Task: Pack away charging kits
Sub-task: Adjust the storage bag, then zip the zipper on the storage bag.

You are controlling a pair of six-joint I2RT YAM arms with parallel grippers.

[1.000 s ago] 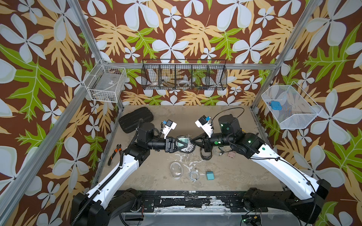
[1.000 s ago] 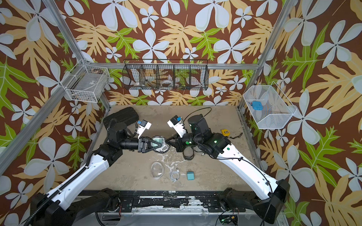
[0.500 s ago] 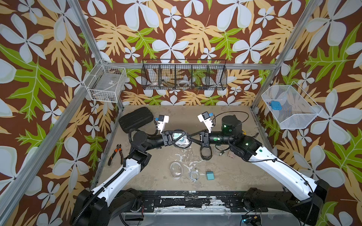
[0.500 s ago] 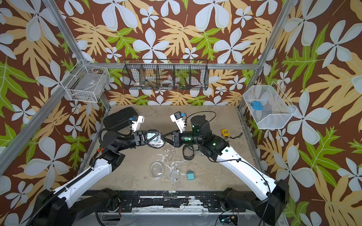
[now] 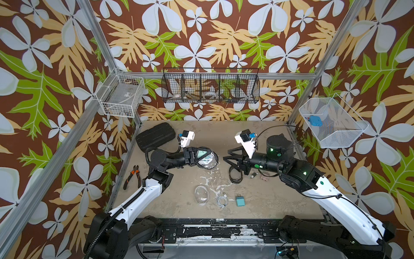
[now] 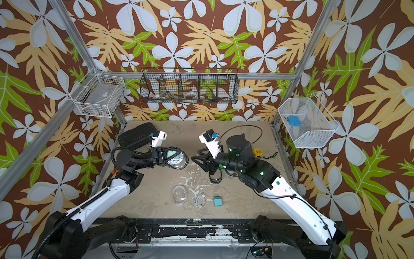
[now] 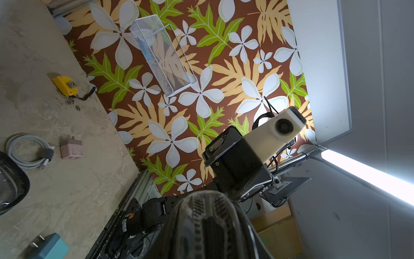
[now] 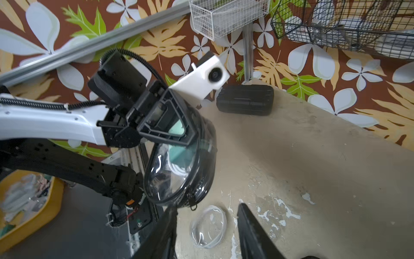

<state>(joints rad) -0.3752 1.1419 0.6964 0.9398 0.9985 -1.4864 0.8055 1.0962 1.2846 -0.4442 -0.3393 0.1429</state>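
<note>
My left gripper (image 5: 198, 157) is shut on the upper edge of a black-rimmed clear pouch (image 5: 208, 159) and holds it above the table. A mint plug and a white cable show inside the pouch (image 8: 179, 170). Its zipper edge (image 7: 206, 215) hides the left fingers. My right gripper (image 8: 206, 208) stands open just right of the pouch, with nothing between its fingers. A clear pouch (image 5: 201, 194), a white coiled cable (image 5: 221, 200) and a teal plug (image 5: 240, 200) lie near the front. Another black-rimmed pouch (image 5: 235, 176) lies under the right gripper, with a cable (image 7: 29, 152) and a pink plug (image 7: 71, 149) beside it.
A black ribbed hard case (image 5: 155, 135) lies at the back left and pliers (image 5: 132, 177) at the left edge. A yellow tape measure (image 6: 257, 152) sits behind the right arm. On the walls hang a white wire basket (image 5: 122, 96), a black wire basket (image 5: 210, 88) and a white mesh basket (image 5: 331, 123) holding a blue plug block (image 5: 314, 121).
My right gripper has opened, let go of the pouch and drawn back to the right. My left gripper has turned and closed on the pouch, which it now holds alone.
</note>
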